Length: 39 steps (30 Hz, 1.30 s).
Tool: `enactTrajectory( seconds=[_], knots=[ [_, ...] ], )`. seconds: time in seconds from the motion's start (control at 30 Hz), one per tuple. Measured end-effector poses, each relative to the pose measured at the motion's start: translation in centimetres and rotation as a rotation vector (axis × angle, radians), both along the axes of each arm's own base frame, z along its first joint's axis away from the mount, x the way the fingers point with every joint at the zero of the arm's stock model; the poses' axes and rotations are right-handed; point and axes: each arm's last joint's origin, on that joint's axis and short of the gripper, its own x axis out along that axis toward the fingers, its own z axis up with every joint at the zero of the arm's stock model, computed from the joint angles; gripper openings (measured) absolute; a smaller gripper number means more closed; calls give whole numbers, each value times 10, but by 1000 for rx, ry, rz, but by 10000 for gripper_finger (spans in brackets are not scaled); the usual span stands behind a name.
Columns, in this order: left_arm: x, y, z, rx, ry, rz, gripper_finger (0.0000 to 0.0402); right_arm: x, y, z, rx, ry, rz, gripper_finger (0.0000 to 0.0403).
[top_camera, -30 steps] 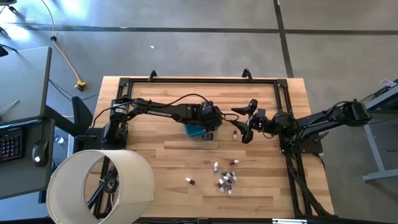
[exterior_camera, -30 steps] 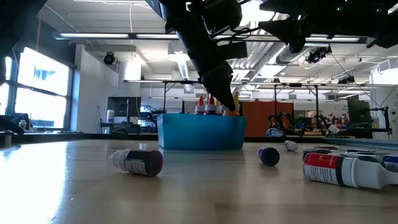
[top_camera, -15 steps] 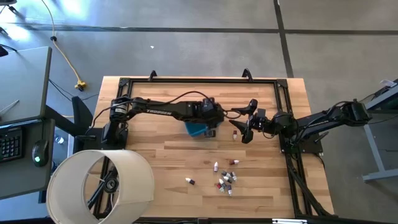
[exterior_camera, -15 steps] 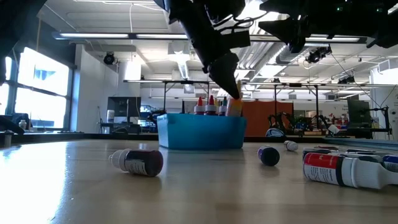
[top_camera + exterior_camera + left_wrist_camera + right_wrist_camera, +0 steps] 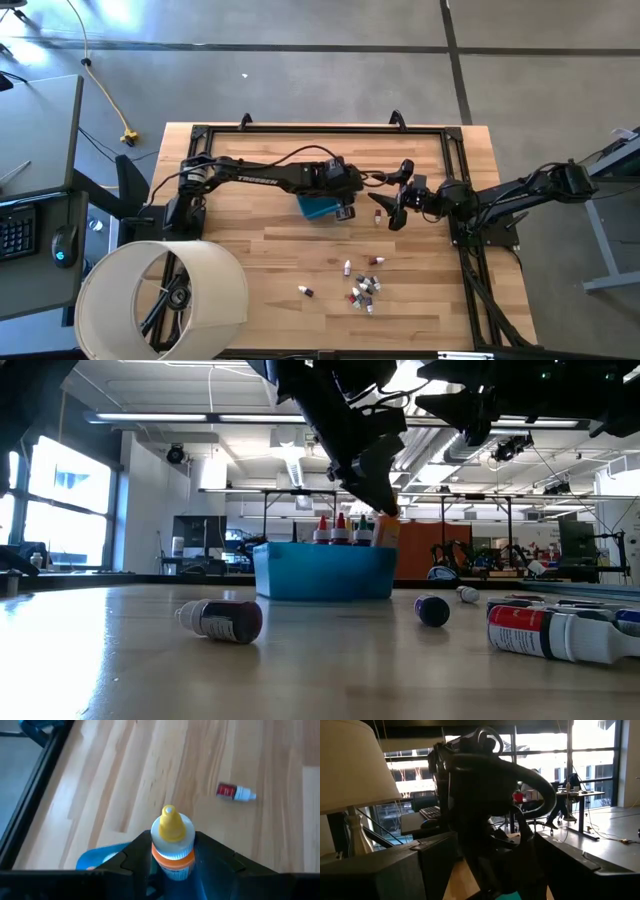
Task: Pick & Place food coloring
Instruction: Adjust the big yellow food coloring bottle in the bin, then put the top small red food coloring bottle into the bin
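My left gripper [image 5: 344, 207] is shut on an orange squeeze bottle [image 5: 171, 827] with a yellow cap, at the right end of the blue tub [image 5: 315, 209]. In the low view the bottle [image 5: 386, 532] stands upright just above the tub's rim [image 5: 325, 548], beside red- and green-capped bottles [image 5: 340, 530] standing in the tub. The tub wall hides the bottle's lower part. My right gripper [image 5: 398, 198] is open and empty, just right of the tub. A small red vial [image 5: 377, 213] lies on the table between the two grippers. My left gripper pinches the orange bottle's body just below its white collar [image 5: 172, 856], between its two fingers [image 5: 140, 855]. The fingers come slanting down from above [image 5: 375, 480]. The bottle stands upright with its cap up. Whether its base rests in the tub I cannot tell.
Several loose bottles and vials lie in a cluster [image 5: 362, 289] toward the table's near edge, and one lies apart [image 5: 305, 291]. A large white lampshade [image 5: 160, 300] covers the near left corner. A black frame [image 5: 320, 128] runs round the table.
My left gripper has gone toward the table's right edge and slightly up, still shut on the orange bottle. The bottle now stands higher above the tub's rim at its right end, still upright.
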Motion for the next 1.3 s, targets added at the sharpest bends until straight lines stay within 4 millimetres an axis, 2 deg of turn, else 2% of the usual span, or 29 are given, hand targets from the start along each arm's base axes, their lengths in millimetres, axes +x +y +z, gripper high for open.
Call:
enactTrajectory(
  seconds=[0.13, 0.4, 0.83, 0.93, 1.13, 1.2, 1.3],
  knots=[
    [-1, 0, 0, -2, 9, 6, 135, 0, 0, 0, 0, 2, 0, 256],
    [4, 1, -20, 28, 77, 16, 141, 0, 0, 0, 2, 1, 9, 256],
    [2, 1, -25, 100, 134, 5, 200, 0, 1, 0, -2, 3, 23, 256],
    [-4, -2, -16, 133, 168, -19, 204, 0, 1, 0, -3, 2, 24, 256],
    [-21, -14, 15, 110, 274, -107, 205, 0, 1, 0, -6, 3, 23, 256],
    [-25, -22, 32, 94, 262, -145, 205, 0, 1, -1, -6, 10, 22, 256],
    [-42, -35, 62, 80, 286, -160, 205, 0, 1, -3, -12, 41, 44, 256]
  ],
)
